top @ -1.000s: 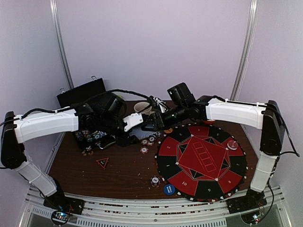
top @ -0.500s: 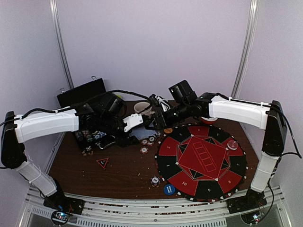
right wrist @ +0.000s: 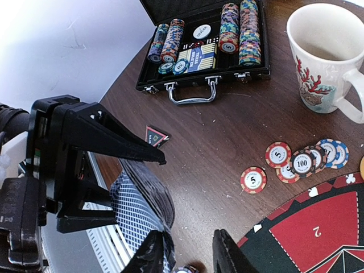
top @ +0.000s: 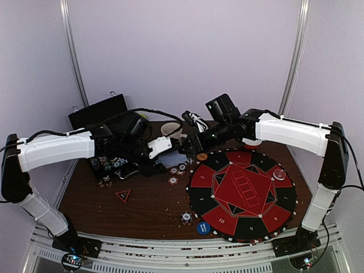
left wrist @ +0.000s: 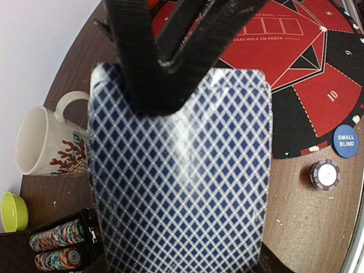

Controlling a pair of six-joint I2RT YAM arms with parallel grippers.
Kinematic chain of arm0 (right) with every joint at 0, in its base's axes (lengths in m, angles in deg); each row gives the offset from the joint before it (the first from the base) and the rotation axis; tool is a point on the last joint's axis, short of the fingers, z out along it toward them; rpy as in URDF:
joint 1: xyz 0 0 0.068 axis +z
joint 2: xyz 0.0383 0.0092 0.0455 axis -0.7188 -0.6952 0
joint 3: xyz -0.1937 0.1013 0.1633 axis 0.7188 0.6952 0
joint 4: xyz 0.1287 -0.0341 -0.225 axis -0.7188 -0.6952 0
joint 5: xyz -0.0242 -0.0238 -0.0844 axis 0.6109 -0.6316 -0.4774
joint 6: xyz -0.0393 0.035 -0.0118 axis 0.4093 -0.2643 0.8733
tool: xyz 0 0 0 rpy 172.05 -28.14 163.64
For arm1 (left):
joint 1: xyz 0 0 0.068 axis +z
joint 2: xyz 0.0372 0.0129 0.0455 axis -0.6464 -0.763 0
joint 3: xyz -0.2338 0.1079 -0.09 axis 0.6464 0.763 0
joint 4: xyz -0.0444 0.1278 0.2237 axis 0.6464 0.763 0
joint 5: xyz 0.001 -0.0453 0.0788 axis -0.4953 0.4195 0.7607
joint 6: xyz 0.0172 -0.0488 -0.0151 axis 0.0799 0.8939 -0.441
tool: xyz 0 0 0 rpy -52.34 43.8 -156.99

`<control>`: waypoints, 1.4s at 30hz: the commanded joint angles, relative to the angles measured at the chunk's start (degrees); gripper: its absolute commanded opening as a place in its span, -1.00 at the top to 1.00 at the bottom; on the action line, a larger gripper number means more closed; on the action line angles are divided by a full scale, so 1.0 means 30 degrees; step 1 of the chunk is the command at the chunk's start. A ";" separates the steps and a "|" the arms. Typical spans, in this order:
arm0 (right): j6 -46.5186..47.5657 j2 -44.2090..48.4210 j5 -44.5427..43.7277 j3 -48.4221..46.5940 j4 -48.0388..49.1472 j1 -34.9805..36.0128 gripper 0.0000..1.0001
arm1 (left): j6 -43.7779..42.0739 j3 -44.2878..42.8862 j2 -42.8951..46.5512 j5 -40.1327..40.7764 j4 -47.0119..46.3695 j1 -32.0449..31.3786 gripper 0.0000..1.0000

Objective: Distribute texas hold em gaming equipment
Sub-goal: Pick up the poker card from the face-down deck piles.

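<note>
One card deck (left wrist: 182,187), left claw (right wrist: 139,190) gripping

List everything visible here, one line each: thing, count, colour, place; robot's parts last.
poker mat: one, red-black, table's right.
card deck: one, blue-white checked, in left gripper.
chip case: one, black, open, far left.
loose chips: several, red, blue, black, between case and mat.
chip stack: one, striped, near edge.
small-blind disc: one, blue, beside chip stack.
orange disc: one, by mat's far edge.
clear disc: one, on mat's right.
mug: one, white, red pattern, far centre.
green bowl: one, near mug.
triangular marker: one, black-red, before case.
left gripper: holding deck.
right gripper: jaws apart by deck.
</note>
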 commanded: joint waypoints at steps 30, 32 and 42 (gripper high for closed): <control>0.0561 0.0584 -0.2334 -0.0385 -0.1448 -0.0037 0.18 | -0.0015 -0.0318 -0.0121 0.0211 -0.0580 -0.0039 -0.11; 0.0594 0.0606 -0.2247 -0.0417 -0.1499 -0.0042 0.21 | -0.0017 -0.0302 -0.0120 0.0221 -0.0581 -0.0039 -0.11; 0.0443 0.0830 -0.0836 -0.0415 -0.1125 -0.0026 0.65 | 0.0013 -0.0187 -0.0148 0.0283 -0.0566 -0.0039 -0.11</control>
